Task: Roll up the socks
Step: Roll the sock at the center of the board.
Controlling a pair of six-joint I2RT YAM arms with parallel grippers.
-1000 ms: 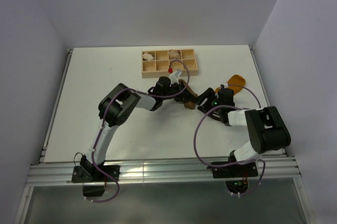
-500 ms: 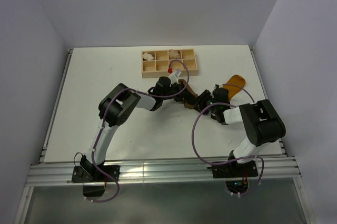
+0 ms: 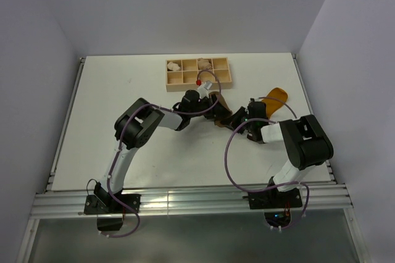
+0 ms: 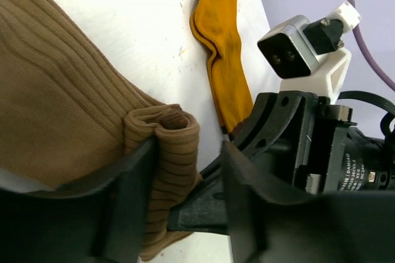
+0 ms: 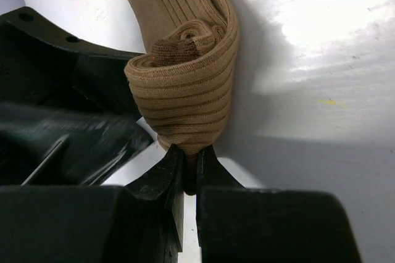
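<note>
One tan sock, one mustard-orange sock, one tray.

The left arm and right arm share bulky black joints, white links and looping purple cables.

The only print that can be read is in the left wrist view. White lettering runs sideways on a black motor housing, at about 4 o'clock in that picture. The largest word reads DAMIAO, a brand name. Beside it, toward the right edge, run smaller lines of characters, possibly a model code, too fine to make out. The other two views give no legible writing.
</note>
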